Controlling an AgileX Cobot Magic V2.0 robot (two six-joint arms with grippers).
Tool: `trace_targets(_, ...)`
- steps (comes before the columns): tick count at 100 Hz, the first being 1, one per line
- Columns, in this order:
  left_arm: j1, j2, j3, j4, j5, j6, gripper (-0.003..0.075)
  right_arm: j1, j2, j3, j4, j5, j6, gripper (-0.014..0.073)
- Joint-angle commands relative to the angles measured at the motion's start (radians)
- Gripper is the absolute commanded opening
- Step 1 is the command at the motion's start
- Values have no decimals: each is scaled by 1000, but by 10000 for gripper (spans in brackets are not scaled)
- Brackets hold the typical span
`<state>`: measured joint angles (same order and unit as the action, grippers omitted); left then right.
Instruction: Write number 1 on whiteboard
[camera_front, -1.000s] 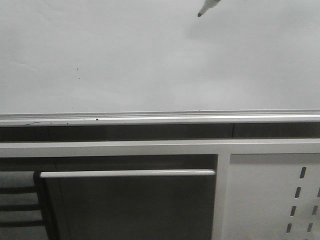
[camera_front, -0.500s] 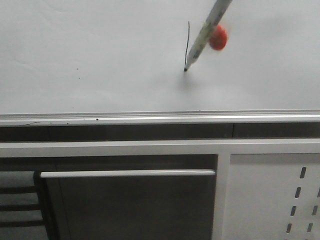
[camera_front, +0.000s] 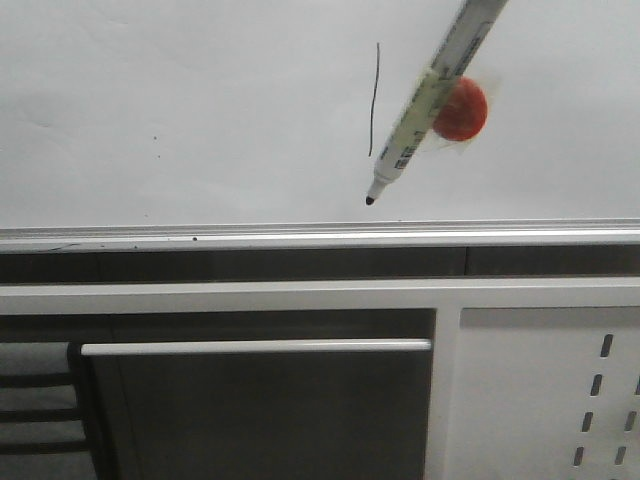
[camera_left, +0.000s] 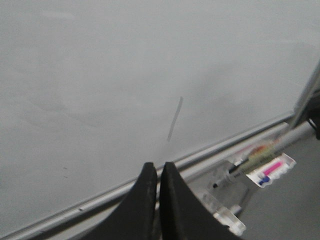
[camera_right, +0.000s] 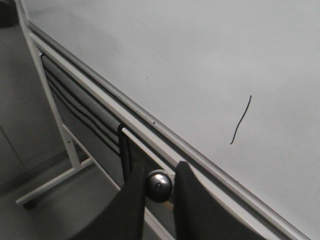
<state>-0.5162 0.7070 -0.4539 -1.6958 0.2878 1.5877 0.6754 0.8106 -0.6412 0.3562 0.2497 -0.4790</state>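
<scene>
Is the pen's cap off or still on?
Off. The marker shows its bare dark tip, pointing down at the whiteboard beside the number 1.

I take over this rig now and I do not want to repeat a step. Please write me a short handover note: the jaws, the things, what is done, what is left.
Left gripper: jaws shut, holding nothing, out of the front camera's view.
Right gripper: jaws shut on the marker.
The number 1 is on the board as one thin, slightly curved stroke.
The marker tip is just below the stroke's lower end, above the bottom rail; whether it touches the board cannot be told.
Done: the stroke looks complete.
Left: probably only to draw the marker away from the board.
</scene>
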Motion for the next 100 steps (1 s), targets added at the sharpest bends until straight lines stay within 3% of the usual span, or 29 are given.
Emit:
trace_targets(1,2,75,-38,-15,149,1,-19,2,-12,-77,0,10,-5,-44)
trace_targets(16,2,221,-77,-1,318,2,22,2,24,-146,1,77,-5,-44)
trace_targets(28,2,326,-131,4,407,9,143,2,74,-210,3,144,-5,-44)
trace_targets(44,0,408,-184,29,457,55,269,2,147,-295,16,213,-5,-44)
trace_targets(55,0,436,-206,52,457,78,312,2,199,-348,25,259,-5,-44)
trace_targets(86,-1,441,-213,45,455,200,319,2,309,-450,55,329,-11,-44)
trace_targets(100,-1,443,-213,42,451,209,319,2,346,-487,187,368,-125,-44)
